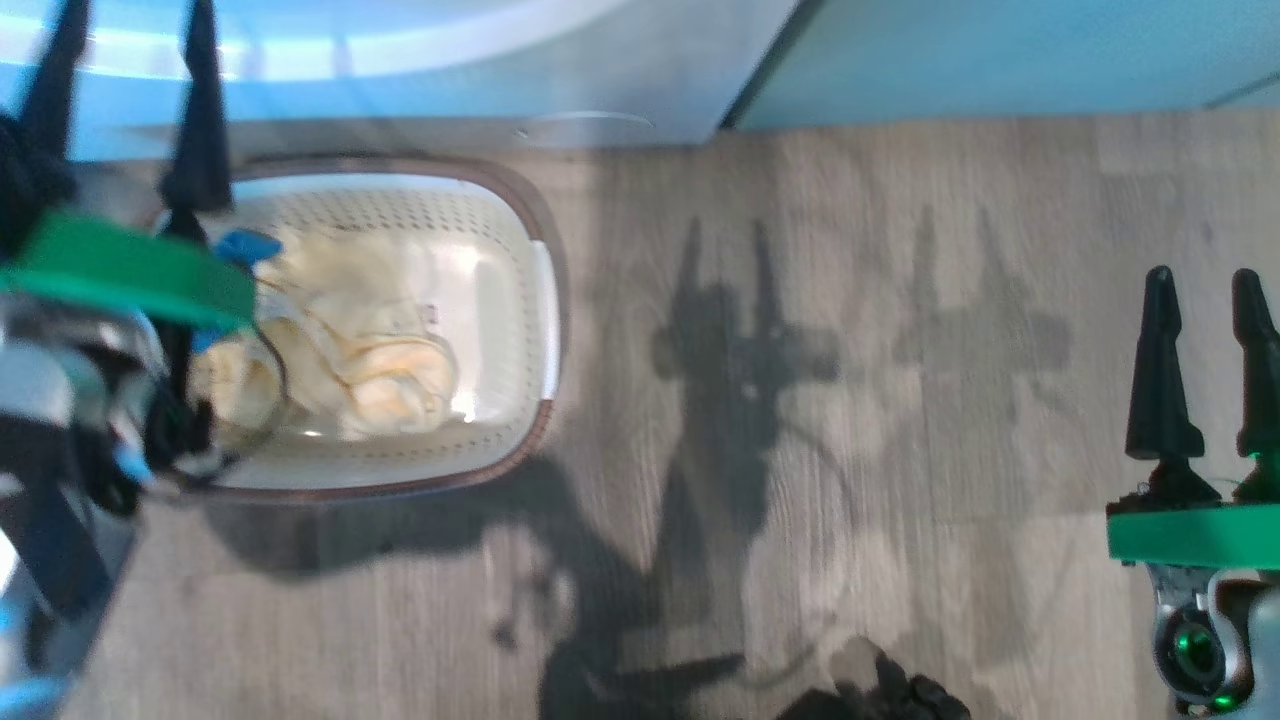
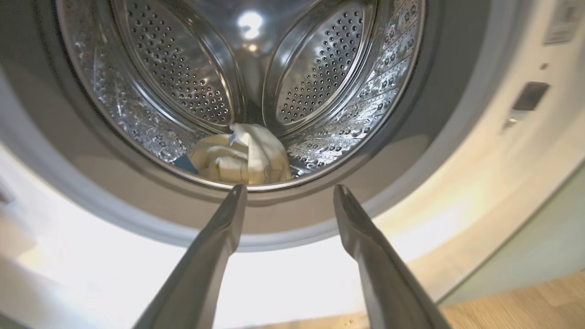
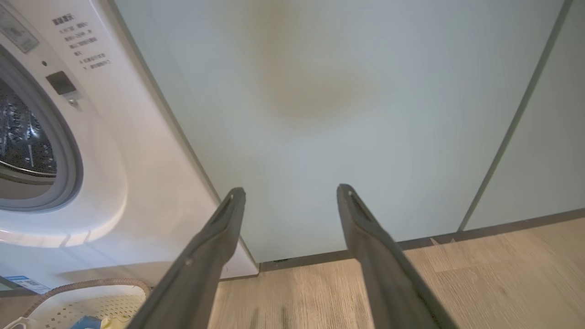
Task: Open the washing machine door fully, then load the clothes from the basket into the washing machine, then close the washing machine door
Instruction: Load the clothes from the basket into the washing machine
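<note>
One garment (image 2: pixel 242 155) at 12 o'clock of spread, empty left end effector (image 2: pixel 288 189), right end effector (image 3: pixel 290 192) likewise, basket (image 1: pixel 505 290) lying 9-to-3

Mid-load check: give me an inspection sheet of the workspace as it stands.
Surface: wood floor, arm shadows across it.
Job's things: basket holds pale yellow clothes; one garment lies in the drum of the washing machine.
Clutter: dark shape at head view's bottom edge, unclear.
Hands: left hand open, empty, facing the drum; right hand open, empty, facing the cabinets.
Cables: dark cable loops by the left arm over the basket.
Surroundings: pale green cabinets right of the machine.
</note>
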{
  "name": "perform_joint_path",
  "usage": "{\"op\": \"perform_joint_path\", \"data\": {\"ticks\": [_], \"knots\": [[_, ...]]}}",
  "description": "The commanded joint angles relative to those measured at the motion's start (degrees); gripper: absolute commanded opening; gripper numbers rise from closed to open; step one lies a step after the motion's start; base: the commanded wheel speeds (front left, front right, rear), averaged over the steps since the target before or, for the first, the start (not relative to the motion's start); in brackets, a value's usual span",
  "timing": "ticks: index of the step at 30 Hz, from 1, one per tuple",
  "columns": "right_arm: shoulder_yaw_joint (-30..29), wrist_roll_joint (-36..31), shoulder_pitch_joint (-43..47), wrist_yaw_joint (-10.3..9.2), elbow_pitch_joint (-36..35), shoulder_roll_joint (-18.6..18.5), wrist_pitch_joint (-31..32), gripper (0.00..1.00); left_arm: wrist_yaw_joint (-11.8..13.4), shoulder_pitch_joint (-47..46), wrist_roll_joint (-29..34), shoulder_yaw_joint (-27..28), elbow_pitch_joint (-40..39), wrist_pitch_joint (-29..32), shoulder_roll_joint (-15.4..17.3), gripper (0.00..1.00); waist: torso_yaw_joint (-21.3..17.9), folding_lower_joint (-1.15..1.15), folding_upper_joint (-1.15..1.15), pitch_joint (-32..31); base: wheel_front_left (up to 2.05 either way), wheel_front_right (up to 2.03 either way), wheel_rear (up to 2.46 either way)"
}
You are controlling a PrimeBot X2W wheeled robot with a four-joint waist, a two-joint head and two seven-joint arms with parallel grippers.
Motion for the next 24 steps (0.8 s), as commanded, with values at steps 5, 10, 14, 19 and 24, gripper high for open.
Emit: {"op": "perform_joint_path", "data": {"ticks": [5,10,14,19,24], "knots": [[-0.08,-3.15,2.3,-0.16,-1.15,-0.89,-0.38,1.0,2.84,7.78,0.89,2.1,-4.75,-3.33,-0.66,1.0,4.68,0.01,0.0,-5.36,0.0,0.0,0.0],[-0.62,-5.86,3.72,-0.16,-0.25,-0.89,-0.38,1.0,4.04,14.18,-1.16,1.75,-2.44,-5.87,-4.68,1.0,8.27,0.01,0.0,-9.4,0.0,0.0,0.0],[-0.99,-7.72,4.99,-0.16,0.85,-0.89,-0.38,1.0,4.18,17.16,-2.34,1.78,0.2,-7.41,-7.45,1.0,10.87,0.01,0.0,-12.65,0.0,0.0,0.0],[-1.8,-10.01,6.9,-0.16,2.6,-0.89,-0.38,1.0,3.98,20.64,-3.17,2.52,3.07,-8.61,-10.78,1.0,13.89,0.01,0.0,-17.29,0.0,0.0,0.0],[-2.12,-10.42,8.64,-0.16,3.14,-0.89,-0.38,1.0,4.37,23.88,-3.41,3.61,4.1,-8.91,-12.84,1.0,15.43,0.01,0.0,-20.76,0.0,0.0,0.0]]}}
